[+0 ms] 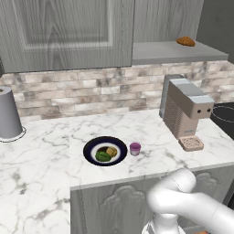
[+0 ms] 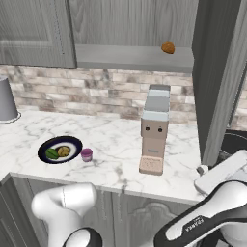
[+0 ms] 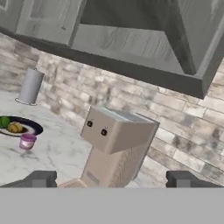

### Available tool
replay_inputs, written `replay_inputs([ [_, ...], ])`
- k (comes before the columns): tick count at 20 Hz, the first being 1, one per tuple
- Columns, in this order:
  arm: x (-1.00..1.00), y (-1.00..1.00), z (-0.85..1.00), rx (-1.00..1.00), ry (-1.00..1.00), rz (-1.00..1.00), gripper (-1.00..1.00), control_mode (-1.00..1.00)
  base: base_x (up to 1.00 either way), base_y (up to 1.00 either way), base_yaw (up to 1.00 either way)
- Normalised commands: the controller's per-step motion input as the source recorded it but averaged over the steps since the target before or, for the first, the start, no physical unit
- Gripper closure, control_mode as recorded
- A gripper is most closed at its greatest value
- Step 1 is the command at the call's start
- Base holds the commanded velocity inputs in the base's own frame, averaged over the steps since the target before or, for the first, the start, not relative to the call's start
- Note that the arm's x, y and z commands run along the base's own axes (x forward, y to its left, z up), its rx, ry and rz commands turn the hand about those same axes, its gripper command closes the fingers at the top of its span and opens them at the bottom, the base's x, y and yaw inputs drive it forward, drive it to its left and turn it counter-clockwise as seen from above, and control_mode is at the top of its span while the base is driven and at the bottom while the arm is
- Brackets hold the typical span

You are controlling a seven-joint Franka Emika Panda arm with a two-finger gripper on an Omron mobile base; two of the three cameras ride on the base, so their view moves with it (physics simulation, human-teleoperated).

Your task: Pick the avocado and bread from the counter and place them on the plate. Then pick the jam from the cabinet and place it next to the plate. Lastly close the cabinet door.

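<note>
Avocado and bread lie on plate, jam just beside plate on table, cabinet door open, pincer spread wide, empty.

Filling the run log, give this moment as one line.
avocado + bread: on plate | jam: on counter beside plate | cabinet door: open | gripper: open, empty

Smooth round white arm with fat curved links, shiny shell; a dark band with small white letters wrapped one joint; two small dark grey blocky fingertips stuck out
</note>
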Motion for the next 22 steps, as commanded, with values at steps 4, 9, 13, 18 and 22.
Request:
replay_inputs([
  [4, 0.02, -0.44, -0.13, 0.26, 0.33, 0.09, -1.00, -1.00, 0.00, 0.00, 0.00],
  [9, 0.04, -0.34, -0.09, 0.24, 0.16, 0.07, -1.00, -1.00, 0.00, 0.00, 0.00],
  [13, 0.17, -0.33, 0.02, 0.22, -0.10, 0.01, -1.00, -1.00, 0.00, 0.00, 0.00],
  [18, 0.21, -0.22, 0.07, 0.19, -0.42, 0.00, -1.00, -1.00, 0.00, 0.00, 0.00],
  [22, 0.33, 0.00, 0.00, 0.08, -0.57, -0.01, -1.00, -1.00, 0.00, 0.00, 0.00],
])
